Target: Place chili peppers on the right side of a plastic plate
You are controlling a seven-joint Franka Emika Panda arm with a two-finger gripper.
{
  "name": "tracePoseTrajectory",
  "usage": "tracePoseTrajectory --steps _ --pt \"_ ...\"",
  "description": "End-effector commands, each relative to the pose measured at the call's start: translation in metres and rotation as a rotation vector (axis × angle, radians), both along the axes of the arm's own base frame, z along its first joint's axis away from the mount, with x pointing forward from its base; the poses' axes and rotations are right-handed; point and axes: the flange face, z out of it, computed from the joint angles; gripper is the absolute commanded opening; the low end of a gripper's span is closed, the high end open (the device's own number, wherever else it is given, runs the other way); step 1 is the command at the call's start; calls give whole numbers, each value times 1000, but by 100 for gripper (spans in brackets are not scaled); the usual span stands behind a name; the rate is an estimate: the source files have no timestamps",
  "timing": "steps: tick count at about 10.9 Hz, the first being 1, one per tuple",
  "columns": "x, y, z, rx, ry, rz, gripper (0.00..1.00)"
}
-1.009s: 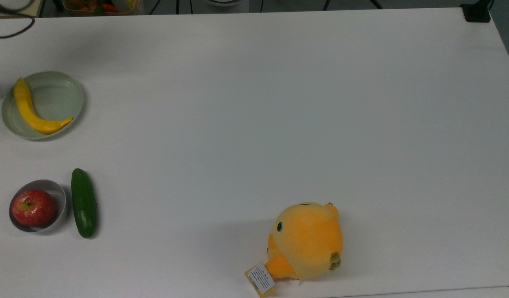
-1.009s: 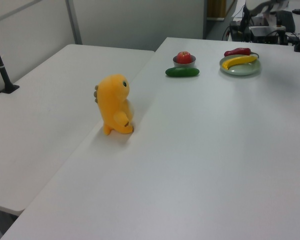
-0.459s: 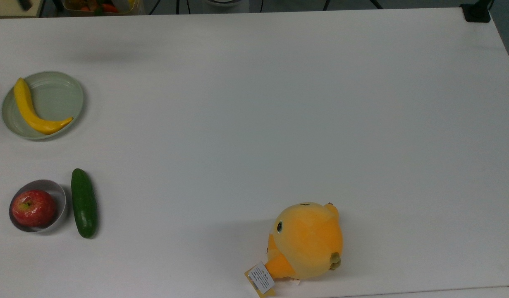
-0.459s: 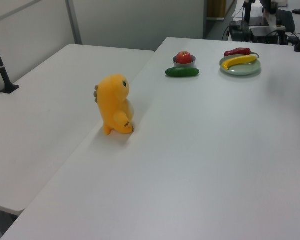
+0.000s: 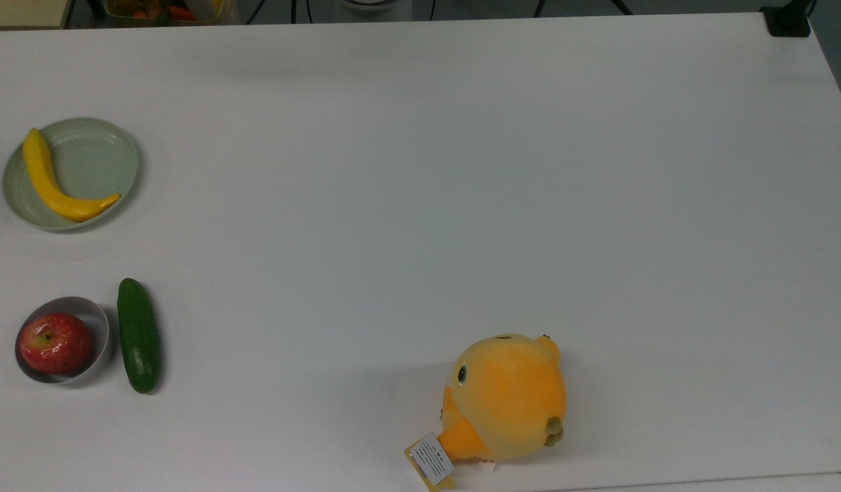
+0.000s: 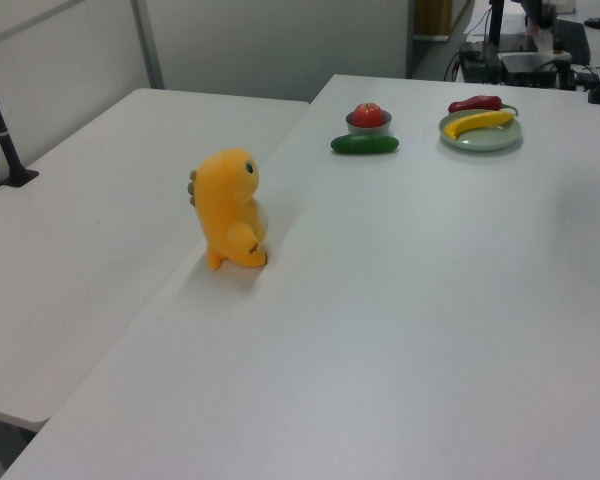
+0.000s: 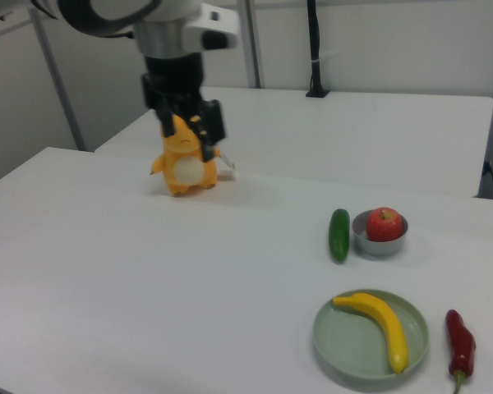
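Chili (image 7: 460, 341) on the desk (image 7: 107, 271) beside the plate (image 7: 345, 345), claw (image 7: 185, 123) raised.
In the right view the chili lies lower right, just right of the plate; the claw hangs upper left, apparently released, holding nothing.

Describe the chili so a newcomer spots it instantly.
Find the pale green plate holding the banana. On the right view's right, just outside its rim, the chili pepper lies on the table: dark red, glossy, thin, with a curled stem.
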Motion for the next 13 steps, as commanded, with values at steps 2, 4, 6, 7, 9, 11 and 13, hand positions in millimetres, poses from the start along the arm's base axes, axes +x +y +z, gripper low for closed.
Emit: tracePoseTrajectory --steps 2,4,6,7,9,11,13 --pt "0 113 0 5 85 41 100" --pt "2 150 -4 -43 99 102 100" --pt "6 169 -14 -64 101 148 100" --pt "9 170 -22 -79 101 163 100" --pt "23 177 -38 -120 49 250 100" --pt "41 168 -50 -151 18 284 100" --pt "40 160 -50 -141 16 331 100"
